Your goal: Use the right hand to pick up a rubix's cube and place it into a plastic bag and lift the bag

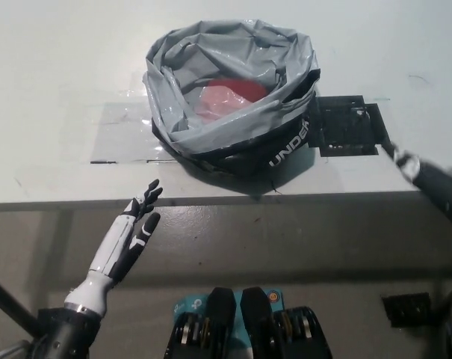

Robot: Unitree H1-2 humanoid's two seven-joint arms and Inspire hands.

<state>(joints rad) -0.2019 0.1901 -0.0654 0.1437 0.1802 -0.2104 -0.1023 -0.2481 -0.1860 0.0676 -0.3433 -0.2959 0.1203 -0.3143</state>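
**Cube in the bag, lift not yet made**

The white desk (54, 90) filled the upper part of the head view, its front edge running across the middle. On it, towards the centre, stood the grey plastic bag (229, 97), its mouth rolled open and its lower wall black with white lettering. The film looked thin, creased and glossy, so it would probably crumple and slip under a grip. A clear sheet (121, 134) lay flat to the bag's left and a dark mat (345, 127) touched its right side.

Inside the bag, low against the far wall, sat the rubix's cube (229, 96), showing only as a red face part-veiled by the film; its other colours were hidden.

The black right hand (427, 179) showed at the right edge, blurred, near the desk's front corner and well apart from the bag; whether its fingers were spread or closed could not be told. The white left hand (132, 232) rested below the desk edge at lower left, fingers spread and holding nothing.

Judged from this, the lift remained. The risks: a grip on one loose fold could tip the bag and spill the cube, or the slick film could slide out of the hand.
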